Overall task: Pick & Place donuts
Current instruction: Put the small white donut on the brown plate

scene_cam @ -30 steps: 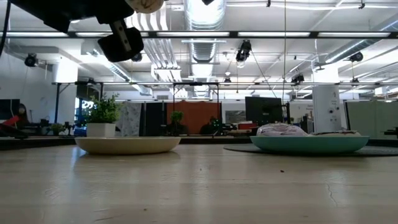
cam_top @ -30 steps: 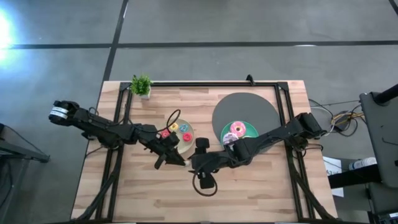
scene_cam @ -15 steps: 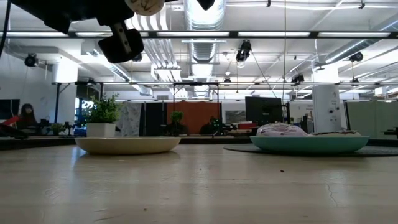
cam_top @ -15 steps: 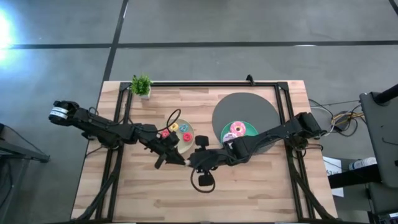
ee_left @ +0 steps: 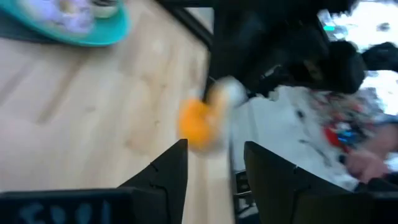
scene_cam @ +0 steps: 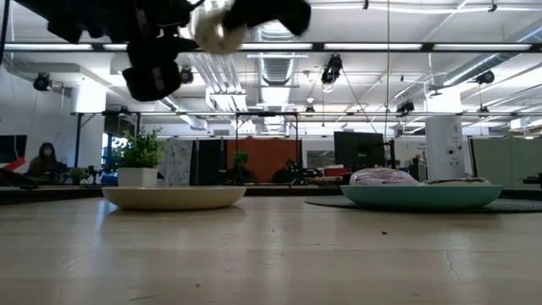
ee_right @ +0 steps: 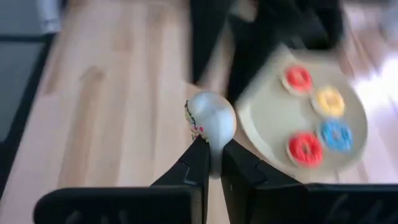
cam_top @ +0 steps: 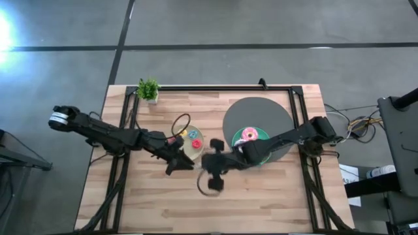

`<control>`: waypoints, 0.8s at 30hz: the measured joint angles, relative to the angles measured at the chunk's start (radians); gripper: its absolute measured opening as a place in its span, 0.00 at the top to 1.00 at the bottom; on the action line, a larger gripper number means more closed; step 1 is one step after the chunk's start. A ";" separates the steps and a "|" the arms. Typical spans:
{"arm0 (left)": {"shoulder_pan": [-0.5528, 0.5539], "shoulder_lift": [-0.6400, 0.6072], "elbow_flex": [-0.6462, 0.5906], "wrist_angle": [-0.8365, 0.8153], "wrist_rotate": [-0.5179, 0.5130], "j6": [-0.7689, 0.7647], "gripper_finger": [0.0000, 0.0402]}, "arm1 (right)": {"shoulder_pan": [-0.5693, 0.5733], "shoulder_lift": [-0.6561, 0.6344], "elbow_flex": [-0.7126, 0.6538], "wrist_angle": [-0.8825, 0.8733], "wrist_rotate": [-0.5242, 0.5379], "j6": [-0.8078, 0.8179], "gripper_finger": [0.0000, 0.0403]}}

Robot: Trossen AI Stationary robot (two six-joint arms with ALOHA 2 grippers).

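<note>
A mini donut [ee_left: 200, 124] with white, sprinkled icing and an orange underside [ee_right: 211, 118] hangs high above the table [scene_cam: 213, 25], near the table's middle. My right gripper [ee_right: 214, 142] is shut on it. My left gripper [ee_left: 216, 146] stands open just left of it [cam_top: 177, 161], with the donut beyond its fingertips and nothing between them. Red, yellow and blue mini donuts [ee_right: 329, 101] lie on the cream plate [ee_right: 267, 118]. A pink donut [cam_top: 249, 135] and a white-lilac donut [ee_left: 71, 15] lie on the teal plate [scene_cam: 421, 196]. My right gripper pinches the donut's rim [ee_right: 211, 137] between its two fingertips, and the white, sprinkled icing faces the wrist camera. The arm reaches in from the table's right. The donut is lifted clear of the table and both plates.
The cream plate [cam_top: 191, 147] sits just beyond both grippers. The teal plate lies on a dark round mat [cam_top: 258, 114] at the back right. A small potted plant [cam_top: 148, 89] stands at the far left corner. A cable loop [cam_top: 179, 122] lies by the cream plate.
The white-iced donut has passed from my left gripper to my right. My left gripper has let go. My right gripper has taken hold and carries the donut a little toward the right, still high above the table.
</note>
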 joint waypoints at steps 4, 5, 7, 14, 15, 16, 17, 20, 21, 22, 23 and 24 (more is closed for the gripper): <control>-0.061 -0.126 0.017 -0.176 -0.175 0.016 0.68 | -0.084 0.013 -0.022 -0.043 -0.042 0.213 0.95; -0.086 -0.165 0.025 -0.208 -0.228 0.021 0.69 | -0.105 0.022 -0.024 -0.042 -0.065 0.246 0.95; -0.147 -0.245 0.036 -0.277 -0.341 0.025 0.71 | -0.151 0.053 -0.025 0.010 -0.140 0.307 0.95; -0.359 -0.402 0.040 -0.413 -0.728 -0.002 0.76 | -0.259 0.228 0.002 0.197 -0.391 0.448 0.96; -0.381 -0.409 0.040 -0.432 -0.760 -0.013 0.76 | -0.266 0.253 0.022 0.197 -0.392 0.448 0.96; -0.399 -0.414 0.039 -0.444 -0.784 -0.024 0.76 | -0.271 0.276 0.046 0.188 -0.393 0.448 0.96; -0.415 -0.417 0.039 -0.448 -0.805 -0.032 0.77 | -0.277 0.299 0.072 0.168 -0.396 0.448 0.96; -0.448 -0.420 0.039 -0.451 -0.843 -0.039 0.77 | -0.295 0.381 0.170 0.111 -0.410 0.451 0.96; -0.455 -0.419 0.039 -0.453 -0.847 -0.039 0.77 | -0.301 0.410 0.209 0.073 -0.413 0.455 0.96; -0.459 -0.418 0.039 -0.453 -0.850 -0.039 0.77 | -0.306 0.438 0.253 0.037 -0.412 0.456 0.96; -0.461 -0.416 0.038 -0.454 -0.851 -0.039 0.77 | -0.310 0.464 0.295 -0.009 -0.408 0.455 0.95; -0.461 -0.415 0.038 -0.454 -0.851 -0.039 0.77 | -0.314 0.489 0.338 -0.057 -0.405 0.450 0.95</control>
